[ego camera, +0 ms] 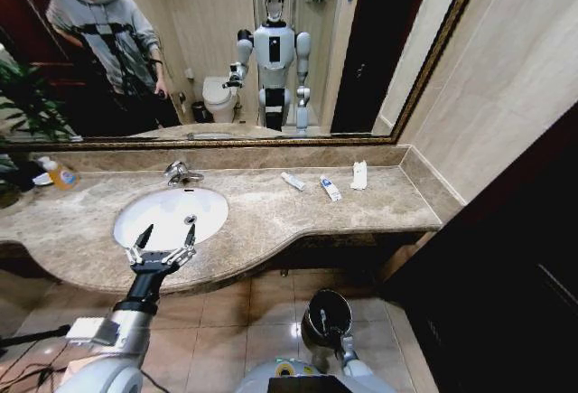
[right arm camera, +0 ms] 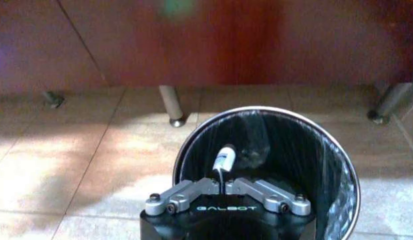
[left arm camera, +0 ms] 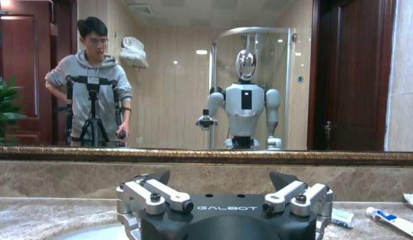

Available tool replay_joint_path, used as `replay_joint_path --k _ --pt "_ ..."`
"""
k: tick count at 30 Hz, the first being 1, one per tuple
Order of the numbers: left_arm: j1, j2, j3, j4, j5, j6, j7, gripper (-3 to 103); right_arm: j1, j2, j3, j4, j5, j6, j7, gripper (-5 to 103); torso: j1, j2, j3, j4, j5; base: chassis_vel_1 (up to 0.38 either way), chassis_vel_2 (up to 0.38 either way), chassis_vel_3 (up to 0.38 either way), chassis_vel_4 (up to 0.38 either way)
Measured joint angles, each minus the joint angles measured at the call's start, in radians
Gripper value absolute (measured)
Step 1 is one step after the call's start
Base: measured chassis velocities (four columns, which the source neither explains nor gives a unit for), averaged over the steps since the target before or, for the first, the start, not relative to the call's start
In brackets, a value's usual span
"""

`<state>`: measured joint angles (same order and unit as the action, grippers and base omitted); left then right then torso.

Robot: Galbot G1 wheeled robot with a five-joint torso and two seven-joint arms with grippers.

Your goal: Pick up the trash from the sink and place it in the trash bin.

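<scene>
Currently the left gripper (ego camera: 161, 241) is extended forward over the front rim of the white oval basin sink (ego camera: 204, 204), fingers spread wide and empty. Low by the floor, the right gripper (right arm camera: 223, 186) hangs over the small round black trash bin (right arm camera: 326, 165), jaws closed on a thin dark stick with a white tip (right arm camera: 224, 159), its long axis pointing away from the wrist into the bin. Three white toiletry pieces (ego camera: 330, 188) lie on the beige marble countertop (ego camera: 262, 212), right of the basin.
</scene>
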<state>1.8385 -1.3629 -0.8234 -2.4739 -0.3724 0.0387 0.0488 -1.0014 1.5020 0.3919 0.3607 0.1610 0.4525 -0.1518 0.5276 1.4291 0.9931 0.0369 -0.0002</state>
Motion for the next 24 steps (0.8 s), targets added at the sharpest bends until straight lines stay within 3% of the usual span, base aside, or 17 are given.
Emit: replay_joint_path --k 3,4,8,10,11,12,16,18,23,24 --pt "0.0 0.0 0.0 0.0 0.0 0.0 0.0 100 0.0 -0.004 -0.002 0.007 -0.007 -0.007 0.014 12 0.0 0.0 0.0 -0.0001 0.0 0.0 0.0 0.0 0.0" --pt "0.0 0.0 0.0 0.0 0.0 0.0 0.0 100 0.0 -0.004 -0.002 0.007 -0.007 -0.007 0.014 12 0.0 0.0 0.0 -0.0001 0.0 0.0 0.0 0.0 0.0" --pt "0.0 0.0 0.0 0.0 0.0 0.0 0.0 100 0.004 0.007 -0.001 0.014 -0.003 -0.008 0.08 27 0.0 0.0 0.0 -0.0001 0.0 0.0 0.0 0.0 0.0" --pt "0.0 0.0 0.0 0.0 0.0 0.0 0.0 100 0.004 0.008 0.0 0.014 0.0 -0.008 0.082 27 0.0 0.0 0.0 -0.0001 0.0 0.0 0.0 0.0 0.0" --pt "0.0 0.0 0.0 0.0 0.0 0.0 0.0 100 0.007 0.017 0.0 0.017 0.024 -0.018 0.102 38 0.0 0.0 0.0 0.0 0.0 0.0 0.0 0.0 0.0" --pt "0.0 0.0 0.0 0.0 0.0 0.0 0.0 100 0.007 0.017 0.0 0.017 0.024 -0.018 0.102 38 0.0 0.0 0.0 0.0 0.0 0.0 0.0 0.0 0.0" --pt "0.0 0.0 0.0 0.0 0.0 0.0 0.0 100 0.018 0.032 0.002 0.018 0.052 -0.036 0.154 61 0.0 0.0 0.0 -0.0001 0.0 0.0 0.0 0.0 0.0" --pt "0.0 0.0 0.0 0.0 0.0 0.0 0.0 100 0.021 0.033 0.002 0.017 0.059 -0.04 0.164 61 0.0 0.0 0.0 0.0 0.0001 0.0 0.0 0.0 0.0" --pt "0.0 0.0 0.0 0.0 0.0 0.0 0.0 100 0.027 0.035 0.002 0.038 0.103 -0.054 0.178 82 0.0 0.0 0.0 0.0 0.0 0.0 0.0 0.0 0.0" --pt "0.0 0.0 0.0 0.0 0.0 0.0 0.0 100 0.027 0.035 0.002 0.038 0.103 -0.054 0.178 82 0.0 0.0 0.0 0.0 0.0 0.0 0.0 0.0 0.0"
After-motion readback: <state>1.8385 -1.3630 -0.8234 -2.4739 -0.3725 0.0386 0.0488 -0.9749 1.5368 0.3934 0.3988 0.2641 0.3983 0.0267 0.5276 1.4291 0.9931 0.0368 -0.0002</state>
